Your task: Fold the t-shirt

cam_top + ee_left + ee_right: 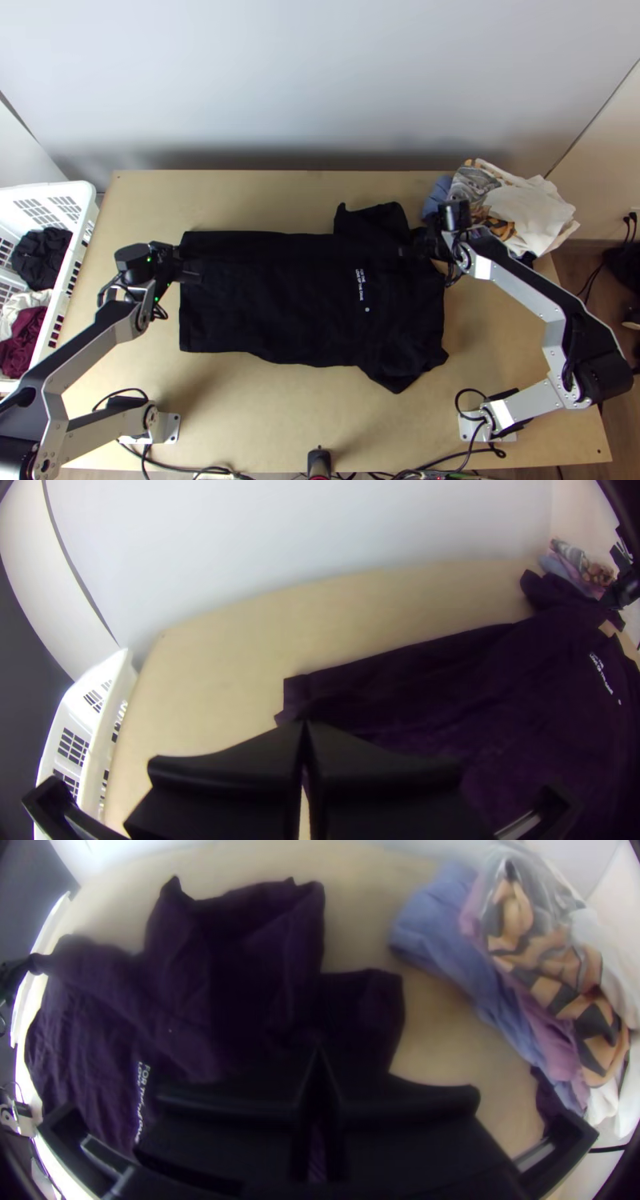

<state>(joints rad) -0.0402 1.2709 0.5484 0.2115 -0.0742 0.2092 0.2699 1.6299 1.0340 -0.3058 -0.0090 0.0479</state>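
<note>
Wall (320, 80): pale and plain, behind the far edge of the wooden table (296, 416).
White basket (56, 189): at the table's left, holding other clothes.
Laundry heap (524, 212): far right corner, mixed colours, just beyond the shoulder end; I want my swing well away from it.
T-shirt (272, 312): black, mid-table, mostly spread, hem (182, 324) to the left, shoulder end to the right, chest print (360, 288) upward.
Far sleeve (376, 220): rumpled, angled off the body; worth guiding inward with the fold.
Near sleeve (398, 374): pointing to the near edge, fairly flat.
Left gripper (304, 725): at the hem, a little in from the far corner; tips pressed together, I judge with cloth between.
Right gripper (319, 1052): at the shoulder end; tips closed, a pinch of the shirt between them as I read it.
Step in hand: a lengthwise fold, I judge, far side coming over; early in the job.
Handling: I would keep the line lightly taut, both ends level and at one pace, then lower together.
Risks: thin cloth may slip from a shallow pinch; uneven lowering would skew the fold; the far sleeve could bunch underneath.
</note>
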